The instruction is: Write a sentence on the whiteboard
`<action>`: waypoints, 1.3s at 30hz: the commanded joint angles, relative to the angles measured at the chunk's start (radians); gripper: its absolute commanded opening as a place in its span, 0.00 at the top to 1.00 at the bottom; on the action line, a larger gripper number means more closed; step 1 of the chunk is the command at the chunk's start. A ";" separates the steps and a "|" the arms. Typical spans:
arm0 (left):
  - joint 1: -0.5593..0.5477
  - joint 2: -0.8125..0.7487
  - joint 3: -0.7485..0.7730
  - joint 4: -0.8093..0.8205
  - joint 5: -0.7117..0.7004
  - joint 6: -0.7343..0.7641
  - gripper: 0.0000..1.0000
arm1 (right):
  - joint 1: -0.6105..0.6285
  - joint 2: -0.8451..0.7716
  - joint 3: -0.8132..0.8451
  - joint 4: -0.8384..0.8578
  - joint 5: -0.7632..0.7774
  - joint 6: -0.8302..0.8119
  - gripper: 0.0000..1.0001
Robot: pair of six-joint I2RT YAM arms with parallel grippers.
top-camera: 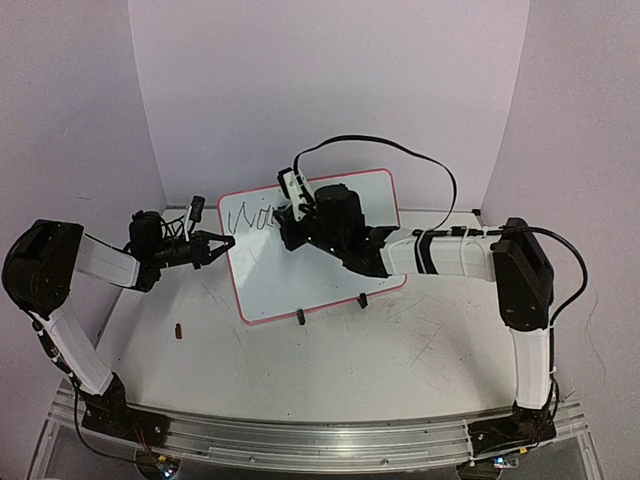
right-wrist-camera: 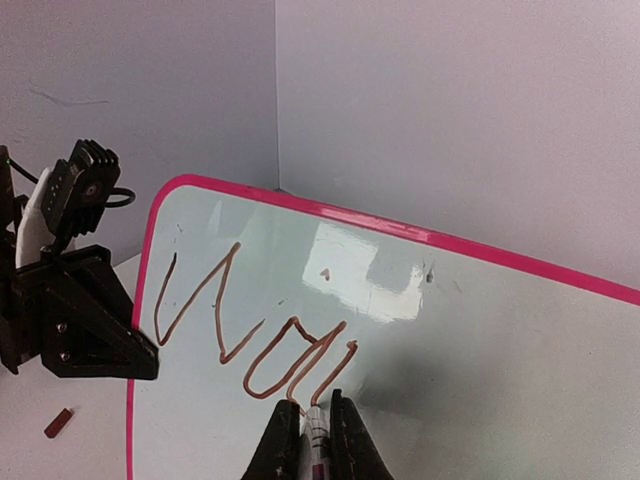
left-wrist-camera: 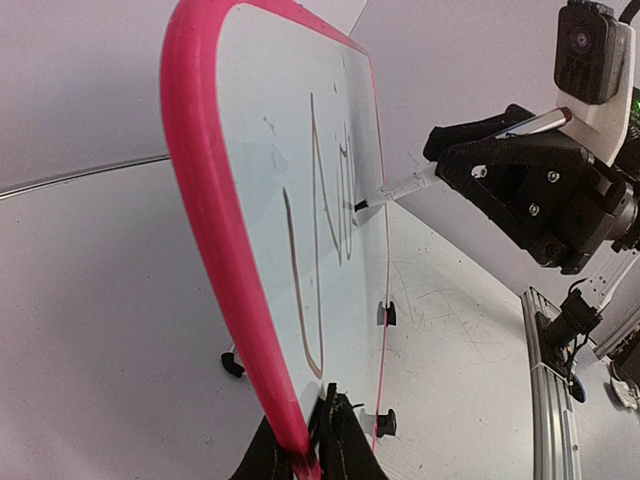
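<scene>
Clenched on the marker, my right claw pressed its tip to the whiteboard; my left claw pinched its pink edge, propped mid-table; the sentence showed only a few opening letters; most, I judged, was unwritten.

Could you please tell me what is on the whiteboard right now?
Only brown cursive strokes, the marker tip touching the whiteboard; from above, the right arm covers its middle.

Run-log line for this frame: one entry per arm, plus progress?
left pincer: shut on whiteboard edge | right pincer: shut on marker, tip on whiteboard | sentence: first letters only
</scene>
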 commanded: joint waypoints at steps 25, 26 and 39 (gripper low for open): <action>-0.001 -0.027 0.008 -0.014 -0.082 0.125 1.00 | -0.046 -0.245 -0.190 0.177 -0.122 0.058 1.00; -0.001 -0.029 0.006 -0.016 -0.084 0.125 1.00 | -0.047 -0.242 -0.189 0.175 -0.121 0.055 1.00; -0.001 -0.023 0.015 -0.034 -0.092 0.126 1.00 | -0.047 -0.143 -0.070 0.052 -0.065 0.017 1.00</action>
